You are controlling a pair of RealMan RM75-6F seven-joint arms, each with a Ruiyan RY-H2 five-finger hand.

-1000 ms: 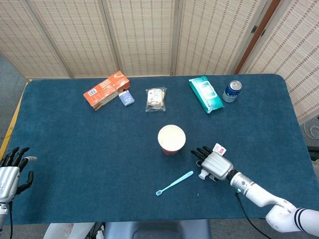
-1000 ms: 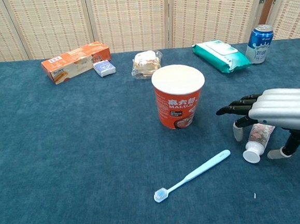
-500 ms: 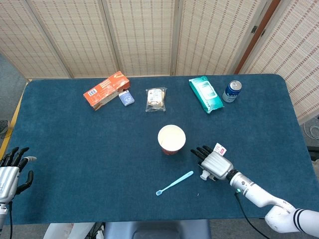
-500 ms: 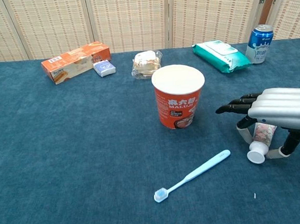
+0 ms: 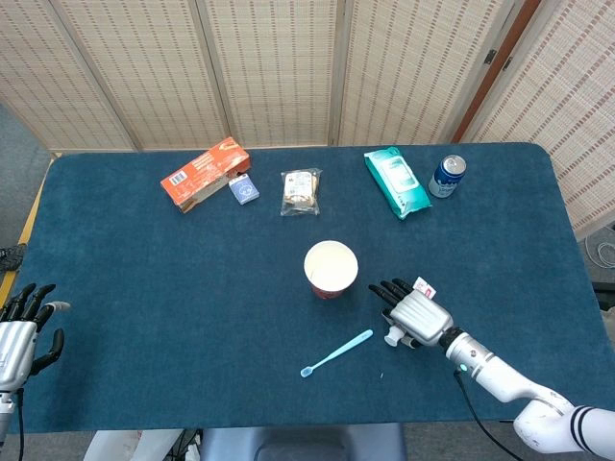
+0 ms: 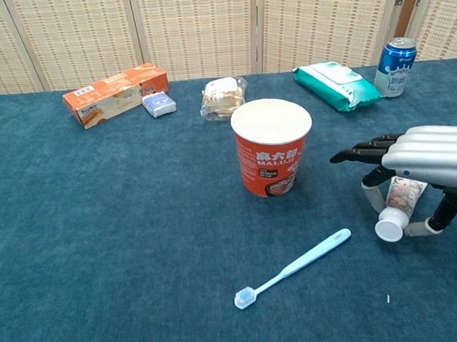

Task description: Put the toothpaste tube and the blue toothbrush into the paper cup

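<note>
The red paper cup (image 5: 331, 268) (image 6: 273, 148) stands upright and open mid-table. A light blue toothbrush (image 5: 336, 352) (image 6: 293, 268) lies flat in front of it, bristle end toward the near edge. To the cup's right, my right hand (image 5: 418, 315) (image 6: 429, 155) hovers palm down over the toothpaste tube (image 6: 403, 198) (image 5: 424, 286) and grips it between thumb and fingers. The tube's white cap (image 6: 390, 228) points toward the near edge, just off the cloth. My left hand (image 5: 19, 331) hovers above the far left table edge with its fingers spread, holding nothing.
Along the back stand an orange box (image 5: 204, 174), a small blue box (image 5: 243, 189), a snack packet (image 5: 301, 190), a green wet-wipes pack (image 5: 396, 181) and a blue can (image 5: 447, 176). Blue cloth covers the table (image 5: 144, 288).
My right hand has closed on the toothpaste tube and risen a little, lifting the cap end off the cloth. Cup, toothbrush and left hand have not moved.
</note>
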